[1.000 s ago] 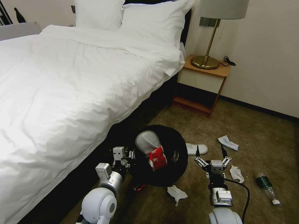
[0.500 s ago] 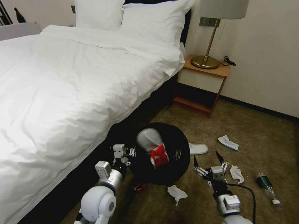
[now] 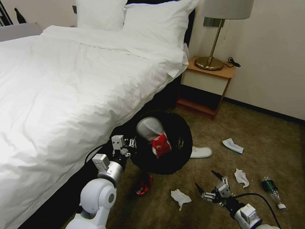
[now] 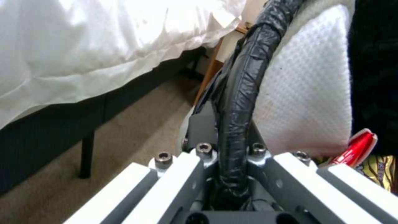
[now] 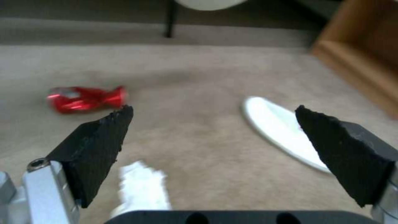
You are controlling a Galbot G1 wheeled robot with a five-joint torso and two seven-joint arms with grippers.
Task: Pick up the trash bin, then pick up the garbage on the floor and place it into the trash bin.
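Gripping the trash bin [image 3: 165,159] rim, the left claw [image 3: 131,143] holds it mid-frame; the right claw [image 3: 208,186], wide open and empty, sits lower right, nearest the crumpled tissue [image 3: 180,197] to its left.

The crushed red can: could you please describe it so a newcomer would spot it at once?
Start at the bed, then drop to the carpet beside its foot. Below the lifted trash bin lies the crushed red can, the only shiny red thing on the floor; the litter near it is white.
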